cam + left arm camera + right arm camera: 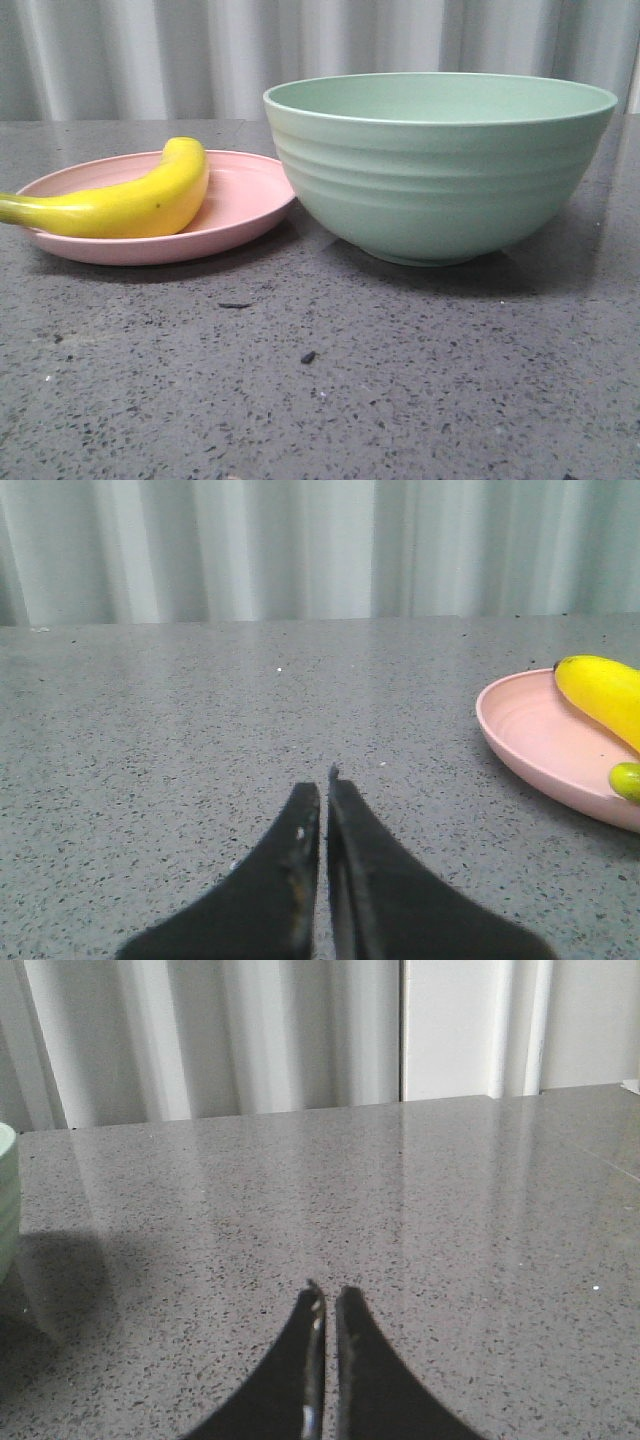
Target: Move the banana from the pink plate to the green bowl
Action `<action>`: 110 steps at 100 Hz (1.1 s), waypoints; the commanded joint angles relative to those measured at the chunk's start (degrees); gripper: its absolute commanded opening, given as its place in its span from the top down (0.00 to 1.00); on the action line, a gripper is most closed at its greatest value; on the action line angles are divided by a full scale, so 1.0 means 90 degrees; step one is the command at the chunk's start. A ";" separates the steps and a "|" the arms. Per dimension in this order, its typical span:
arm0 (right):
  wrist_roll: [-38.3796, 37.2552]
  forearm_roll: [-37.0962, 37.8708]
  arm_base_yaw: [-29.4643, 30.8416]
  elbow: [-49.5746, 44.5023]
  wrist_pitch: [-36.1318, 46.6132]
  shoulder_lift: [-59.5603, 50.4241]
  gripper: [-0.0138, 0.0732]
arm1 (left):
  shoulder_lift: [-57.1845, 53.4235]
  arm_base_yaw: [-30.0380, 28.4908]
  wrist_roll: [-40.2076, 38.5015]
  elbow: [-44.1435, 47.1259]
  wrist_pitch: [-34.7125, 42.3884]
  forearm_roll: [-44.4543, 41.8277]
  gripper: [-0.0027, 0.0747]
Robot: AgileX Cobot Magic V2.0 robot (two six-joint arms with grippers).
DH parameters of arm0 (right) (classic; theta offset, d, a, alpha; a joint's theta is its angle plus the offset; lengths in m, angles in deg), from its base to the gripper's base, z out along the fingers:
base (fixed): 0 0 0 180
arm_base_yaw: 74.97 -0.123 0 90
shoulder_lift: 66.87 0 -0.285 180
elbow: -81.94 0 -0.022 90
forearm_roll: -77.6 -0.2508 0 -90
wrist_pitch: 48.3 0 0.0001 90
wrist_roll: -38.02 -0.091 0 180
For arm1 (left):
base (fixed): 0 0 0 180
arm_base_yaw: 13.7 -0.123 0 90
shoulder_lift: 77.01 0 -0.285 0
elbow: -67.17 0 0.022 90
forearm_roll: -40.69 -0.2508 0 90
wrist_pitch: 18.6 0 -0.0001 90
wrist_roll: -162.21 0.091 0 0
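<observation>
The yellow banana [130, 203] lies curved on the pale pink plate [245, 205] at the left of the front view. The mint-green bowl [440, 165] stands upright right beside the plate, on the plate's right. In the left wrist view the plate [545, 742] and the banana [605, 692] lie well off to one side of my left gripper [322, 785], which is shut and empty over bare table. My right gripper [328, 1295] is shut and empty over bare table, with a sliver of the bowl [6, 1200] at the frame's edge. Neither gripper shows in the front view.
The dark grey speckled table [330, 380] carries a few small dark crumbs [308, 356] in front of the bowl. A pale corrugated wall [150, 50] runs along the table's far edge.
</observation>
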 commanded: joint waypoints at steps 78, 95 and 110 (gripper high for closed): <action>0.0049 -0.0362 0.0018 0.2591 -0.1601 0.2535 0.91 | 0.1747 -0.0027 -0.0029 -0.2005 0.0361 0.0448 0.99; 0.0049 -0.0386 -0.0038 0.2591 -0.1573 0.2564 0.91 | 0.2187 -0.0027 -0.0017 -0.2117 0.0641 0.0448 0.74; 0.0049 -0.0386 -0.0038 0.2591 -0.1573 0.2564 0.91 | 0.2439 -0.0015 -0.0033 -0.2103 0.1029 0.0619 0.34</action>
